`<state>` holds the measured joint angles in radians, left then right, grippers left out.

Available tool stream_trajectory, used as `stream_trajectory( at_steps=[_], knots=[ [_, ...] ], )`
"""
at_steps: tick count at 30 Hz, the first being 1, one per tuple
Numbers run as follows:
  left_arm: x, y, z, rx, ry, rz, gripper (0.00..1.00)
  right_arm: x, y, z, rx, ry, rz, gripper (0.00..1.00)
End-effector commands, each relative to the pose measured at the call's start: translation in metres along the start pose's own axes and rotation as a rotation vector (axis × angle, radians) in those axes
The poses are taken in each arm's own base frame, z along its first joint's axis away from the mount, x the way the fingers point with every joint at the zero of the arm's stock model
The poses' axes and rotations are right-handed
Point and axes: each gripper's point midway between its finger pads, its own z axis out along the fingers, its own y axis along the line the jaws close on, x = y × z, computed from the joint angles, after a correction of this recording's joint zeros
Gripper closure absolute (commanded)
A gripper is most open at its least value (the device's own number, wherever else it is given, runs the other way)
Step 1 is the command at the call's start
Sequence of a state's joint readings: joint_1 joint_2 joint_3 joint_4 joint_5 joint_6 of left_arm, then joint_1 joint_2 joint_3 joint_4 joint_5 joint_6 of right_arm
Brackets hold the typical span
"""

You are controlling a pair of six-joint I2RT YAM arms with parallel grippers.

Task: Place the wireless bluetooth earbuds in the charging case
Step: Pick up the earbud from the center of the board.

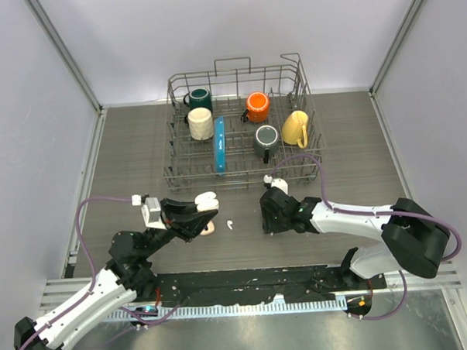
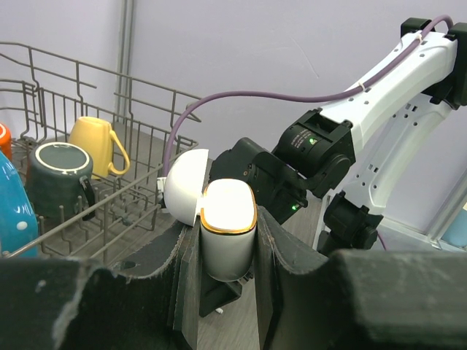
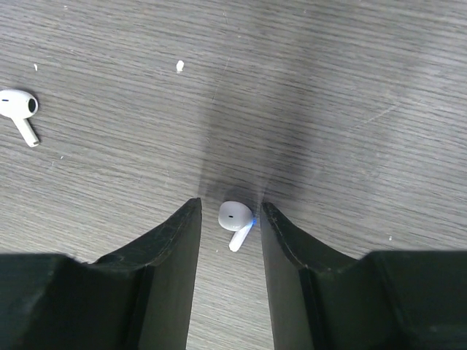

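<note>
Left gripper [image 2: 226,244] first: clamps the case [image 2: 228,219] by its two sides, body upright between the fingers [image 2: 186,277], lid [image 2: 184,186] swung open and hanging off the side toward the rack [image 1: 301,79]. Shows a gold rim round the case mouth, with the inside out of sight from the wrist view. Holds the case up off the table [image 1: 357,162], fingertips aimed across at the right arm.

Right gripper [image 3: 230,205] points down at a slant at the table, jaws apart, clamped on nothing. Straddles a white earbud [image 3: 235,219] lying flat on the wood between the fingertips, head toward the tips and stem slanting back toward one finger. Touching that finger or not, cannot tell. Catches a small blue glint along the stem.

Second earbud [image 3: 18,109] lies loose on the table, well off to one side of the right fingers and apart from them. From above, sits between the two grippers, nearer the left one.

Beyond both grippers, the wire rack with several mugs [image 1: 295,128].
</note>
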<state>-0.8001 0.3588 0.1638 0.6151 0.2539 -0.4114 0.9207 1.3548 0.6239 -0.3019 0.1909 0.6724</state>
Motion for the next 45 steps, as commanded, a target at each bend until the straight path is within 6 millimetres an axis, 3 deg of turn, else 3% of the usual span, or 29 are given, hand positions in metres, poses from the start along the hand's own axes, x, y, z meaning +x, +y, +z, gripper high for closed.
stream_trajectory(
  at_steps=[1,6,18,33,40,45],
  knots=[
    [-0.006,0.000,0.001,-0.002,-0.026,0.011,1.00,-0.007,0.007,0.003,-0.024,-0.022,-0.017,0.58],
    [-0.007,0.000,0.001,0.000,-0.027,0.012,1.00,-0.005,0.002,0.002,-0.004,-0.014,-0.027,0.63],
    [-0.005,0.000,0.001,-0.001,-0.023,0.008,1.00,-0.002,-0.001,0.001,0.014,0.014,-0.064,0.63],
    [-0.004,0.001,0.002,-0.004,-0.020,0.006,1.00,-0.004,-0.002,-0.001,0.022,0.009,-0.066,0.77],
    [-0.005,0.001,0.002,-0.004,-0.021,0.004,1.00,-0.030,0.016,-0.021,-0.059,-0.094,-0.004,0.88],
    [-0.003,0.003,0.003,-0.015,-0.017,0.002,1.00,-0.063,0.032,-0.056,-0.157,-0.245,0.068,0.92]
  ],
)
